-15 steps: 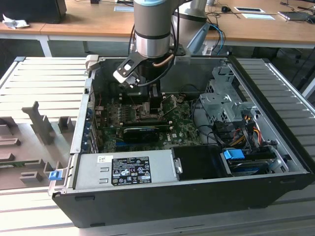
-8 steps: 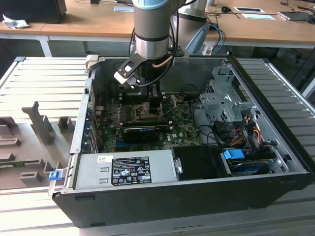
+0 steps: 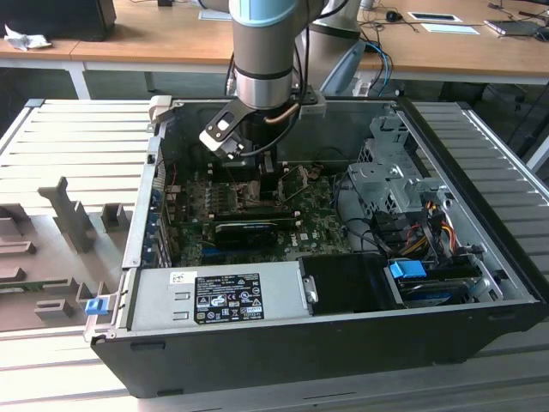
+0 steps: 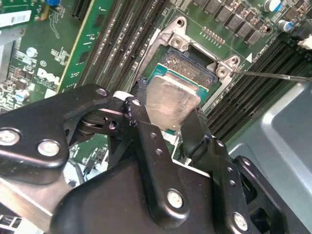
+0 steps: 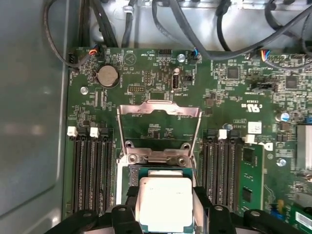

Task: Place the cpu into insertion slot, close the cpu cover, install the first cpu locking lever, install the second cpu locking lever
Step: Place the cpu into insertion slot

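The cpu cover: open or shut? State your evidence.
Open. In the first wrist view the cpu cover is swung back off the insertion slot, green board visible through its window; the tool holds the cpu.

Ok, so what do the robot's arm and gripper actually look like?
The arm is a silver-grey cylinder with a pale blue band, and black and copper-coloured cables loop at its wrist. The gripper is matte black, with jointed flat fingers pinned by silver screws.

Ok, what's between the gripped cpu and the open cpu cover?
In the first wrist view, just the silver hinge-side rim of the insertion slot lies between the cpu and the raised cpu cover.
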You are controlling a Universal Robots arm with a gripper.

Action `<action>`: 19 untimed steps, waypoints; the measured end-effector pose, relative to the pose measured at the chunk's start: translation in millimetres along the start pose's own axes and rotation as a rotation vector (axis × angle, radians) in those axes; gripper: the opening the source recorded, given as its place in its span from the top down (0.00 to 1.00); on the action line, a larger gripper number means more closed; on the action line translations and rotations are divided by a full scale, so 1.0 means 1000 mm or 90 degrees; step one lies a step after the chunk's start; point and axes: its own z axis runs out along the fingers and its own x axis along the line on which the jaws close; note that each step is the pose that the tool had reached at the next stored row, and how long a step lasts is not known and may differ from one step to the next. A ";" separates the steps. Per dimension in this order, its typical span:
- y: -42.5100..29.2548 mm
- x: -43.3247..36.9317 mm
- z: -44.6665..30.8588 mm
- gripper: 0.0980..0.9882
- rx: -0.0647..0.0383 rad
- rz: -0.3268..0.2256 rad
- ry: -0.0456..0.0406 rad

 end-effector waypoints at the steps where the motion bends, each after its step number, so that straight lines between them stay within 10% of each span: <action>1: -0.0016 0.0015 0.0015 0.52 0.000 0.000 -0.0001; 19: -0.0057 0.0074 0.0175 0.52 0.000 0.008 -0.0005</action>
